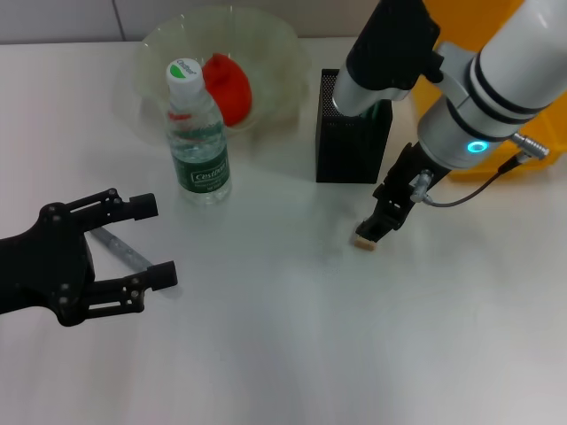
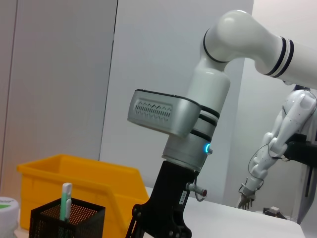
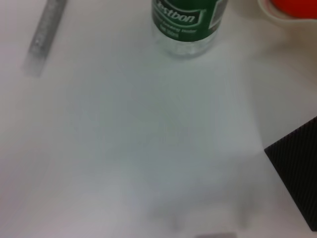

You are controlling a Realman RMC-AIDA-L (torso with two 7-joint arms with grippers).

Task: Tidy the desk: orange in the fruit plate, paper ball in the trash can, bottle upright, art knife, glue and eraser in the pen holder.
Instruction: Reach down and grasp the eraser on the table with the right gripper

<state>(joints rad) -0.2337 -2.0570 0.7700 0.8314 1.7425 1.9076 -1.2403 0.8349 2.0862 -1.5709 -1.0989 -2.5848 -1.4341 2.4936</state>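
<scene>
My right gripper [image 1: 374,228] is down at the table in front of the black mesh pen holder [image 1: 353,133], part open just over the small tan eraser [image 1: 364,241]. My left gripper [image 1: 152,241] is open at the lower left, its fingers well above the grey art knife [image 1: 120,248], which lies flat. The bottle [image 1: 198,142] stands upright. The orange [image 1: 228,86] lies in the pale-green fruit plate [image 1: 275,44]. The yellow trash can [image 1: 542,146] is largely hidden behind my right arm. The paper ball is out of view.
A green-and-white stick [image 2: 65,201] stands in the pen holder [image 2: 67,220], with the trash can [image 2: 74,178] behind it. The right wrist view shows the bottle [image 3: 185,25], the art knife [image 3: 44,29] and a pen holder corner [image 3: 297,168].
</scene>
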